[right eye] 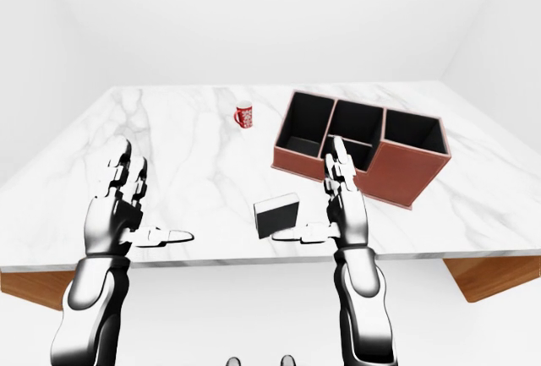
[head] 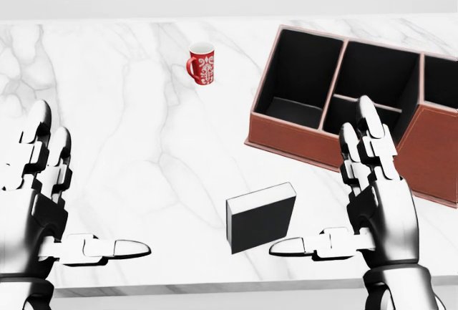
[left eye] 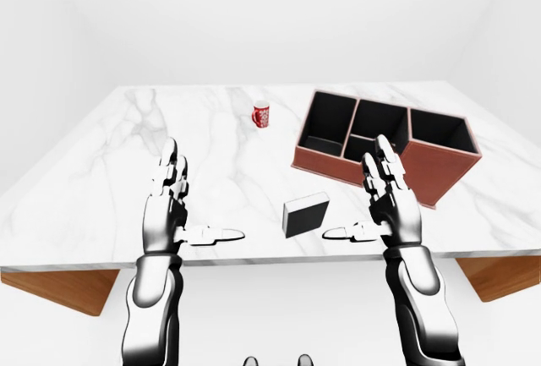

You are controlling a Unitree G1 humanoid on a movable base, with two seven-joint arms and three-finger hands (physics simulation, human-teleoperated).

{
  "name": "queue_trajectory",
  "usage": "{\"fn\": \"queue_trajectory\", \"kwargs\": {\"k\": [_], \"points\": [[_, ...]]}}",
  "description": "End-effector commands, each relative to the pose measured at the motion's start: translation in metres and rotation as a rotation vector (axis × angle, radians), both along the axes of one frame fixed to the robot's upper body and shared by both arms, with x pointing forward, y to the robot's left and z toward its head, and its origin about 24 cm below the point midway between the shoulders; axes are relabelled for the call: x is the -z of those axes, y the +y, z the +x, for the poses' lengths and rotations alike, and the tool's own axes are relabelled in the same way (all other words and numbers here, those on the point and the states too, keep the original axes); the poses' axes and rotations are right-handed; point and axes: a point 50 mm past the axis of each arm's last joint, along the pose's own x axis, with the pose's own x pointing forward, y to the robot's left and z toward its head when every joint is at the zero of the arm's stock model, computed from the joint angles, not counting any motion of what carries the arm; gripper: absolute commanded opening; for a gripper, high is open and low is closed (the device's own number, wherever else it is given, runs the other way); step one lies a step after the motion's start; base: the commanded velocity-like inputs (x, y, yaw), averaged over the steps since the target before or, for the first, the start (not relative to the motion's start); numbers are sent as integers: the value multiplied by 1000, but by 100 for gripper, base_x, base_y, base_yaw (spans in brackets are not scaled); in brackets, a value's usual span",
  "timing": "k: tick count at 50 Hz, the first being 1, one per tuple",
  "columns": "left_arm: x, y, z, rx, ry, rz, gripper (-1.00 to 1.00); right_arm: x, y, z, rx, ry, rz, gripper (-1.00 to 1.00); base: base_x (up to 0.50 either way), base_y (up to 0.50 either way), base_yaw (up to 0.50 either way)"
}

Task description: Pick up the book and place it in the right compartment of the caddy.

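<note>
Nothing done yet — book [head: 261, 216] standing upright near the table [head: 129, 124] edge, caddy [head: 336, 109] far right, both hands — left [head: 39, 202], right [head: 376, 202] — hovering spread open, empty.

A black book [head: 261, 217] stands upright on the white marble table [head: 129, 131], near its bottom edge in the head view; a brown leather caddy with black compartments [head: 343, 102] sits up and to the right of it; a small red mug [head: 202, 64] stands well apart, to the caddy's left.
</note>
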Motion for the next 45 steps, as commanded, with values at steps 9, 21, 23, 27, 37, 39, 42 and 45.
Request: {"fn": "queue_trajectory", "kwargs": {"k": [9, 21, 23, 27, 37, 39, 42, 45], "points": [[-1, -2, -2, 7, -6, 1, 100, -2, 0, -1, -6, -8, 5, 100, 0, 0, 0], [-1, -1, -1, 6, -6, 0, 100, 1, 0, 1, -4, 4, -3, 100, 0, -26, 0], [-1, -1, -1, 6, -6, 0, 100, 0, 0, 0, -5, -2, -3, 100, 0, 0, 0], [-3, -1, -2, 5, -15, 0, 100, 2, 2, -1, -10, 9, -7, 100, 0, 0, 0], [-3, -1, -3, 7, -14, -1, 100, 3, 5, -3, -25, 13, -23, 100, 0, -17, 0], [-4, -1, -3, 7, -19, 0, 100, 2, 4, -2, -17, 10, -7, 100, 0, -12, 0], [-7, 0, -3, 5, -30, 0, 100, 1, 4, -2, -14, 4, -8, 100, 0, 0, 0], [-7, 0, -4, 5, -33, 0, 100, 0, 4, -3, -16, 1, -11, 100, 0, 0, 0]]}}
